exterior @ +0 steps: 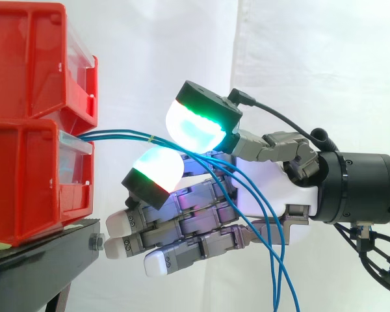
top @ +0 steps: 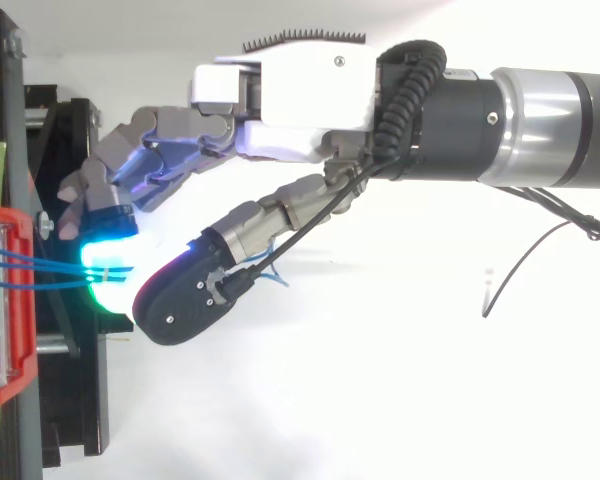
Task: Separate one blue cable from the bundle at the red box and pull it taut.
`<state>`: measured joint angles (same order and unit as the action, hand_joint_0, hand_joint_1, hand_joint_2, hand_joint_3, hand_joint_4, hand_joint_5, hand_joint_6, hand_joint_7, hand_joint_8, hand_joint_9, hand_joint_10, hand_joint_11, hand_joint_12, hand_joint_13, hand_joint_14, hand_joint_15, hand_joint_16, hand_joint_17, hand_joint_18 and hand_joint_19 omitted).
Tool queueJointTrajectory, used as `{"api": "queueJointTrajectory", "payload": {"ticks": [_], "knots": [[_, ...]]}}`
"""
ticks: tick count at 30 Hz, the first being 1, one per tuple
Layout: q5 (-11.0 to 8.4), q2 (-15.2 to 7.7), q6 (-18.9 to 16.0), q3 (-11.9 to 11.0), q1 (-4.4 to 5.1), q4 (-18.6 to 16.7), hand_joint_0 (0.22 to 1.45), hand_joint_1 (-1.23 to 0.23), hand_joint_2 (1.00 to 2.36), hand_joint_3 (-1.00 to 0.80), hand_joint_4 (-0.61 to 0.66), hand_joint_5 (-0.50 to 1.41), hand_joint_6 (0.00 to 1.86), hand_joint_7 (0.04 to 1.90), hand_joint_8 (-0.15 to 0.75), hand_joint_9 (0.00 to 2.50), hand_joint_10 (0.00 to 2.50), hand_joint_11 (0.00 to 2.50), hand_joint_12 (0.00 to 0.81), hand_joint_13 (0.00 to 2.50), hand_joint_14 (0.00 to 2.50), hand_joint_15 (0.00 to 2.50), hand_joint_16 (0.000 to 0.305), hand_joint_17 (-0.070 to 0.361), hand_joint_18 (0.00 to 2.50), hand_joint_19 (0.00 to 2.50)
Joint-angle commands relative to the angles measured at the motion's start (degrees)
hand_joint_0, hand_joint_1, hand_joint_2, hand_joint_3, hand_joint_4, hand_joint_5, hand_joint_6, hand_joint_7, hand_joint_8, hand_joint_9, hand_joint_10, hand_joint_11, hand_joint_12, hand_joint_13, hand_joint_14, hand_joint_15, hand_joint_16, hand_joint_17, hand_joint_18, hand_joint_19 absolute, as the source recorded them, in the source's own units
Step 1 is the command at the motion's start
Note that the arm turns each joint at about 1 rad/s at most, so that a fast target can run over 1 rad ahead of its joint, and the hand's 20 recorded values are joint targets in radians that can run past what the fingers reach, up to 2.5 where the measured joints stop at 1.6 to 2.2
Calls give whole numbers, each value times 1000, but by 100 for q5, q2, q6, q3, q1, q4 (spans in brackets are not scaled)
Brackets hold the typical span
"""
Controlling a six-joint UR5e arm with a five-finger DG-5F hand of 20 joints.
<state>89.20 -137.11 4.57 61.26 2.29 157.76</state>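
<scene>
Where thin blue cables (exterior: 117, 135) leave the lower red bin (exterior: 32, 188), left of frame, hand (exterior: 283, 185) seems to pinch them between two glowing fingers (exterior: 157, 168); rest straight. Likely light, limp, slick: take one strand near bin.

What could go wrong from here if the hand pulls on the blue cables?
Several blue cables run together between the hand's thumb and finger pads, so a pull may take the bundle, not one. Their slack drapes over the lower fingers and could snag. The lower red bin might slide on its black stand.
</scene>
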Motion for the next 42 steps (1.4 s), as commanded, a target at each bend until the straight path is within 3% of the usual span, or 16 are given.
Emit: {"api": "queueJointTrajectory", "payload": {"ticks": [1,7,13,16,29,35,38,42], "knots": [[19,0,0,0,0,0,645,-650,1005,-449,166,-180,843,1035,334,557,11,354,377,291,5,141,50,113,454,384],[28,0,0,-9,0,-26,686,-778,1013,-334,129,-194,860,1051,329,518,11,368,379,286,5,138,51,114,455,368],[45,0,0,-9,-9,-35,812,-914,1000,-500,125,-203,892,1103,324,538,12,404,385,316,5,137,52,116,521,385],[45,0,0,0,0,-9,837,-905,1000,-500,143,-198,912,1128,331,594,15,491,387,345,6,160,52,117,558,414],[80,0,0,0,-18,-9,640,-990,1000,-500,161,-190,915,1096,333,677,17,609,386,400,7,201,51,116,631,440],[107,0,0,-9,-18,0,516,-881,1000,-500,179,-185,891,1061,347,699,18,601,403,406,8,212,55,123,653,450],[116,0,0,-9,-26,9,526,-708,1000,-500,176,-178,876,1043,350,742,18,599,400,412,8,210,54,121,648,465],[142,0,0,-9,-35,-9,573,-614,1000,-500,160,-170,856,1051,343,769,18,593,388,418,9,214,51,115,638,485]]}}
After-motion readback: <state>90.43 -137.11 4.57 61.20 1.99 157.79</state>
